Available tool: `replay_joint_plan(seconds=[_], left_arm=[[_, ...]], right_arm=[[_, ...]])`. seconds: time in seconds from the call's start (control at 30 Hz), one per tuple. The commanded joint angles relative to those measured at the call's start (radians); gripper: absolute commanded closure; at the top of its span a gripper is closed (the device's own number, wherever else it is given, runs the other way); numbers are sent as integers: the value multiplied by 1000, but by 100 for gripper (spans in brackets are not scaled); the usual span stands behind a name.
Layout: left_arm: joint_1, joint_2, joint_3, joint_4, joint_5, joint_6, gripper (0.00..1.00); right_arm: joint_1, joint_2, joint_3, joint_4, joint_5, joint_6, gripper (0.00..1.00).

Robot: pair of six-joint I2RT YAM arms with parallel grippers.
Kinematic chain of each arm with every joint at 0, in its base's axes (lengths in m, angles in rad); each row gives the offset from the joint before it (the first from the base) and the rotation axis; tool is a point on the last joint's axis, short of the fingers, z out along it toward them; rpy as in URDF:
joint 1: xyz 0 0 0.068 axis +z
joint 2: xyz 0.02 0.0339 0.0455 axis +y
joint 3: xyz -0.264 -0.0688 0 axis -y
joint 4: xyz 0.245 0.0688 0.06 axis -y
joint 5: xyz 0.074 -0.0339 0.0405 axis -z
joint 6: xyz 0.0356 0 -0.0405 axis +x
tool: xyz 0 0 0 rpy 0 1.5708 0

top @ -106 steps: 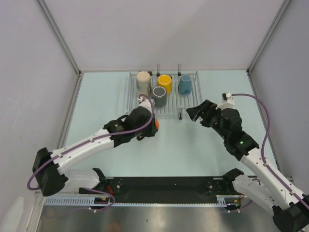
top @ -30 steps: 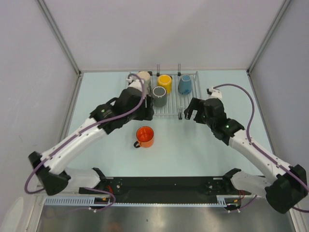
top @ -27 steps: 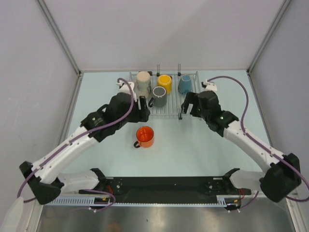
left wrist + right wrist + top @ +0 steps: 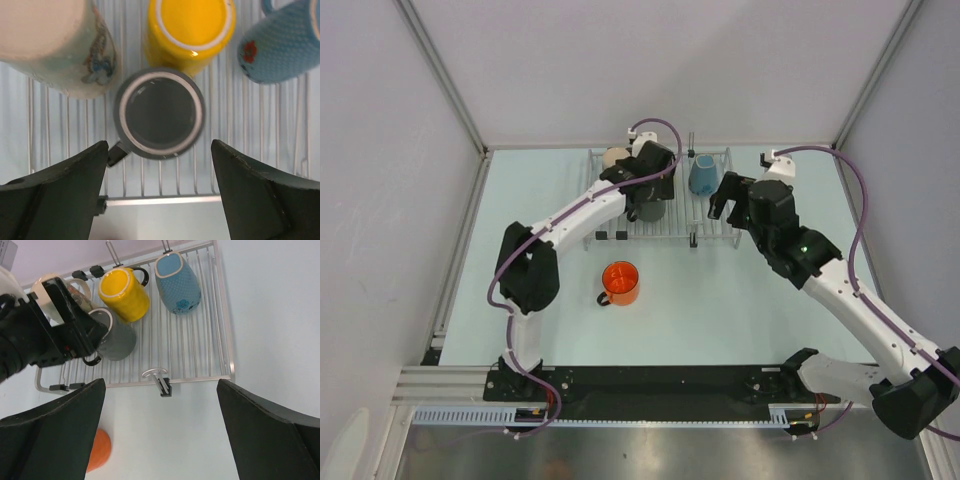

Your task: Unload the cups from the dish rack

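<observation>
Left gripper (image 4: 647, 196) hangs at full forward reach, fingers (image 4: 60, 190) spread wide; right gripper (image 4: 725, 206) hovers nearby, fingers (image 4: 270, 430) equally apart.

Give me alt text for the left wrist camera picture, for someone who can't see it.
Looking straight down, the left gripper hangs open above a dark grey handled mug on a silver wire dish rack, one finger either side. Beyond it on the rack are a cream-beige mug, a yellow mug and a light blue mug.
</observation>
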Motion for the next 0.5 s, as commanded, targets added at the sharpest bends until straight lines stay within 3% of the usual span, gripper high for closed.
replay_joint_plan(seconds=[0.0, 0.47], left_arm=[[46, 31, 99, -66, 9, -8, 11], [58, 156, 215, -51, 55, 51, 10]], right_arm=[[-4, -30, -47, -9, -16, 20, 0], [6, -32, -99, 11, -19, 39, 0]])
